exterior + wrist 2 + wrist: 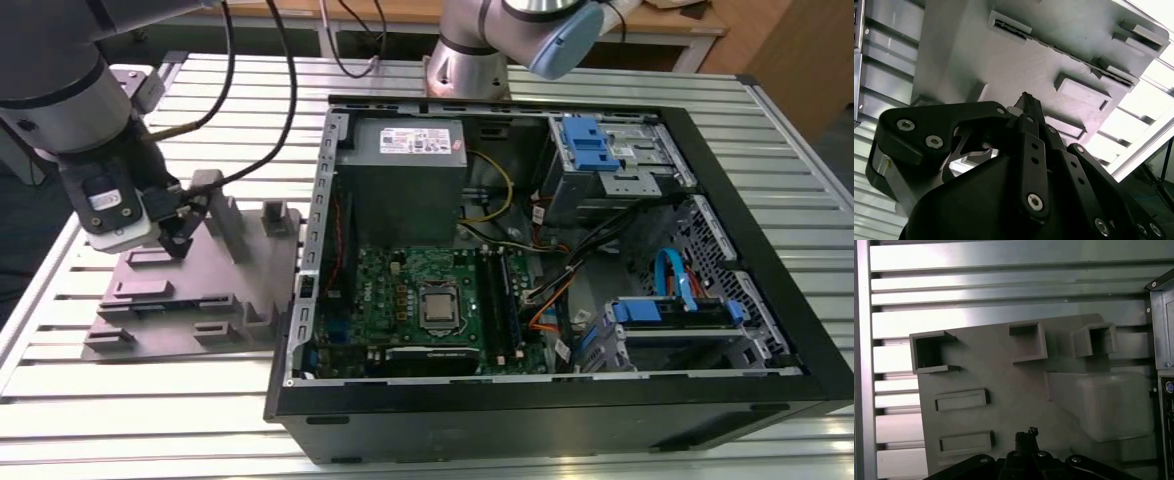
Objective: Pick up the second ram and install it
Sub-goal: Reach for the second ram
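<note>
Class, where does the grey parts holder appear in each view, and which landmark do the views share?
Exterior view: grey parts holder on the slatted table, at the exterior view's left.
First wrist view: holder just beyond the gripper.
Second wrist view: holder close behind the gripper.
Shared landmark: the gripper over the holder.

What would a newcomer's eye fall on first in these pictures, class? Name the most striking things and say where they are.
First, the open black computer case lying on the slatted metal table, its green motherboard bare inside. Next, at the exterior view's left, the gripper poised over a grey fixture plate beside the case.
</note>
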`<state>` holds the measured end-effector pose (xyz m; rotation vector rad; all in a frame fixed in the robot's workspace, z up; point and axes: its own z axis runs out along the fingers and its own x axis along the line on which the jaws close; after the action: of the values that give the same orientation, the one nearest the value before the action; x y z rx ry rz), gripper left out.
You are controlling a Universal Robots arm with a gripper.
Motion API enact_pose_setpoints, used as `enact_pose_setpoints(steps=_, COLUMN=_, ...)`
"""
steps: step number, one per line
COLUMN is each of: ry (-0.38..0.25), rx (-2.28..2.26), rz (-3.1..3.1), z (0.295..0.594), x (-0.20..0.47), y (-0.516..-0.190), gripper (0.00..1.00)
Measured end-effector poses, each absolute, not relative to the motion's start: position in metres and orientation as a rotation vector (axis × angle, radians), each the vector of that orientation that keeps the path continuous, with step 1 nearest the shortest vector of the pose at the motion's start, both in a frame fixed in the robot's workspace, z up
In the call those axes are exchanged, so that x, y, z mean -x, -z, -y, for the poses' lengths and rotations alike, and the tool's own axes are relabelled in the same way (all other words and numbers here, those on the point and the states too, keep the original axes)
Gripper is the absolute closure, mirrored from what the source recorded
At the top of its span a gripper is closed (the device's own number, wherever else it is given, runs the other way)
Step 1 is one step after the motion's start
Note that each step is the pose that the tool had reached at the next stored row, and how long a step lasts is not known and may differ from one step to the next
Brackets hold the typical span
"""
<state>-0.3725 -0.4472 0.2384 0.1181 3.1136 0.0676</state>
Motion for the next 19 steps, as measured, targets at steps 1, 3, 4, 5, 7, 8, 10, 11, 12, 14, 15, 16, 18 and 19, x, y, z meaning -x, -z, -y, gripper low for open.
enact_pose_setpoints(steps=1, ry=-0.068, rx=-0.118, rz=-3.114, z=0.447, x=0.373, y=-0.237, gripper=0.89)
enact_pose_setpoints(steps=3, ry=-0.067, rx=-0.118, rz=-3.114, z=0.448, x=0.373, y=-0.233, gripper=0.89)
enact_pose_setpoints(steps=4, ry=-0.068, rx=-0.118, rz=-3.114, z=0.448, x=0.372, y=-0.231, gripper=0.89)
enact_pose_setpoints(steps=5, ry=-0.068, rx=-0.118, rz=-3.114, z=0.449, x=0.372, y=-0.229, gripper=0.89)
enact_pose_setpoints(steps=7, ry=-0.068, rx=-0.118, rz=-3.114, z=0.452, x=0.373, y=-0.226, gripper=0.89)
enact_pose_setpoints(steps=8, ry=-0.068, rx=-0.118, rz=-3.114, z=0.455, x=0.373, y=-0.224, gripper=0.89)
enact_pose_setpoints(steps=10, ry=-0.068, rx=-0.118, rz=-3.114, z=0.458, x=0.373, y=-0.221, gripper=0.89)
enact_pose_setpoints(steps=11, ry=-0.068, rx=-0.118, rz=-3.114, z=0.459, x=0.373, y=-0.219, gripper=0.89)
enact_pose_setpoints(steps=12, ry=-0.067, rx=-0.118, rz=-3.114, z=0.460, x=0.373, y=-0.219, gripper=0.89)
enact_pose_setpoints(steps=14, ry=-0.067, rx=-0.118, rz=-3.114, z=0.465, x=0.374, y=-0.218, gripper=0.89)
enact_pose_setpoints(steps=15, ry=-0.067, rx=-0.118, rz=-3.114, z=0.468, x=0.374, y=-0.218, gripper=0.89)
enact_pose_setpoints(steps=16, ry=-0.067, rx=-0.118, rz=-3.114, z=0.470, x=0.375, y=-0.218, gripper=0.89)
enact_pose_setpoints(steps=18, ry=-0.067, rx=-0.118, rz=-3.114, z=0.476, x=0.378, y=-0.217, gripper=0.89)
enact_pose_setpoints(steps=19, ry=-0.067, rx=-0.118, rz=-3.114, z=0.478, x=0.379, y=-0.217, gripper=0.89)
